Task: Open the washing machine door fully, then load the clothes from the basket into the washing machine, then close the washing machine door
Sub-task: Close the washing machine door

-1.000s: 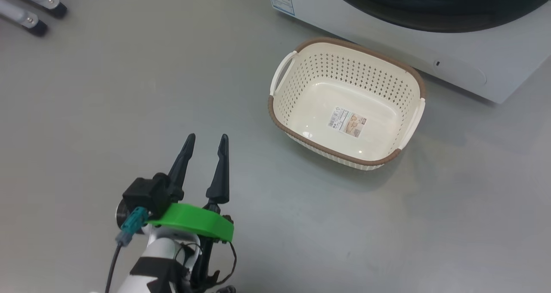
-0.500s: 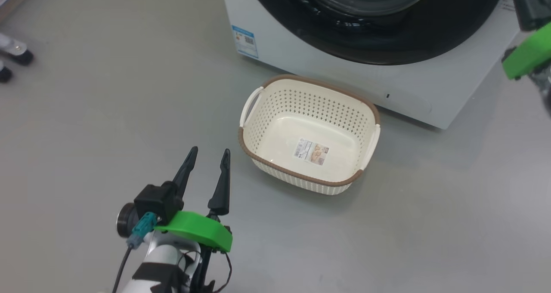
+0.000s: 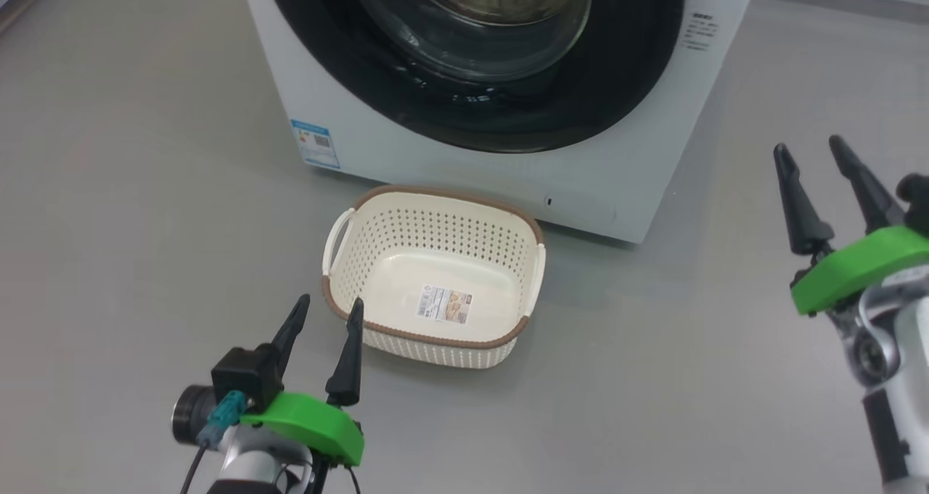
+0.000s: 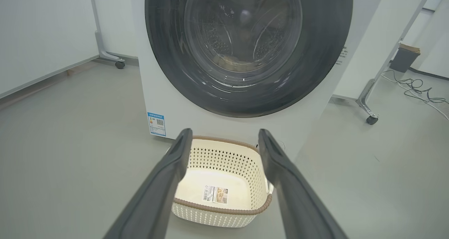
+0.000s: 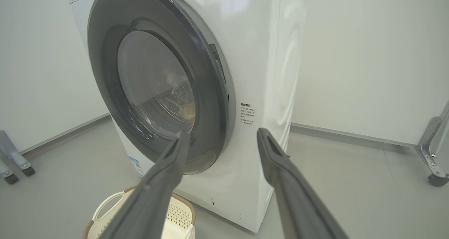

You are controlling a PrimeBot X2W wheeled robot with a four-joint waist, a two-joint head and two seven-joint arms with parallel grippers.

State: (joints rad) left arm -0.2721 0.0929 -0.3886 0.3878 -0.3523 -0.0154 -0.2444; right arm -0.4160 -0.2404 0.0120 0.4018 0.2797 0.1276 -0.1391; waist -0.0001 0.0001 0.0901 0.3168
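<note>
The washing machine door (image 3: 646,59) sits shut on the white washing machine (image 3: 617,182), a pale yellowish shape dim behind its glass. The basket (image 3: 443,189) stands on the floor (image 3: 145,189) just before it. The left gripper (image 3: 328,304) hovers by the basket's near rim, fingers spread; the right gripper (image 3: 807,146) hangs well apart, likewise spread
</note>
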